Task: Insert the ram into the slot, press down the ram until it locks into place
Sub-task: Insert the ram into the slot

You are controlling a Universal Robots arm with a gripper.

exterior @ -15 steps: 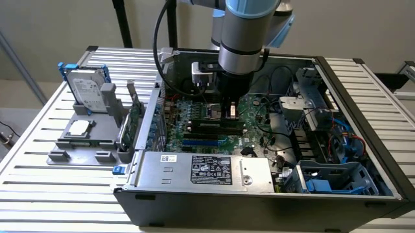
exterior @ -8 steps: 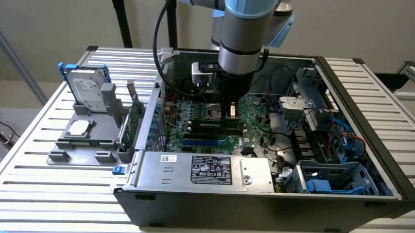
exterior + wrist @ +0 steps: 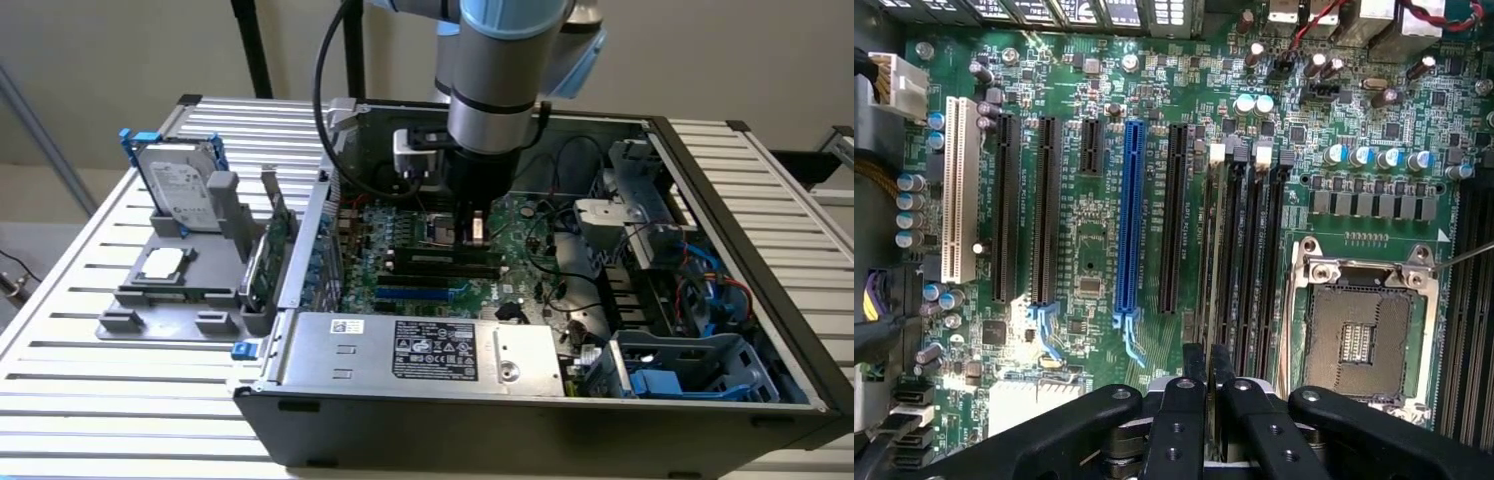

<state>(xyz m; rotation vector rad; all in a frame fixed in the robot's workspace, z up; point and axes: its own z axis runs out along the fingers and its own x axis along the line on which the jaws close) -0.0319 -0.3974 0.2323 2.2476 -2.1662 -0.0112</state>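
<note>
My gripper (image 3: 1208,352) (image 3: 475,235) is clenched, fingers nearly touching with a thin gap. The tips are at one end of the ram (image 3: 1211,250) (image 3: 434,257); can't tell if they pinch it or just press. The ram stands edge-up in the slot (image 3: 1217,153), first of the parallel black ones, near the blue socket (image 3: 1129,210), on the motherboard (image 3: 1084,250). Open case (image 3: 534,420) sits on the slatted surface (image 3: 80,420).

The ram (image 3: 1215,240) stands on edge, seen from above as a long, thin strip. It sits along the slot (image 3: 1217,152), the outermost of four parallel black sockets. I cannot tell whether the end clips have latched.
</note>
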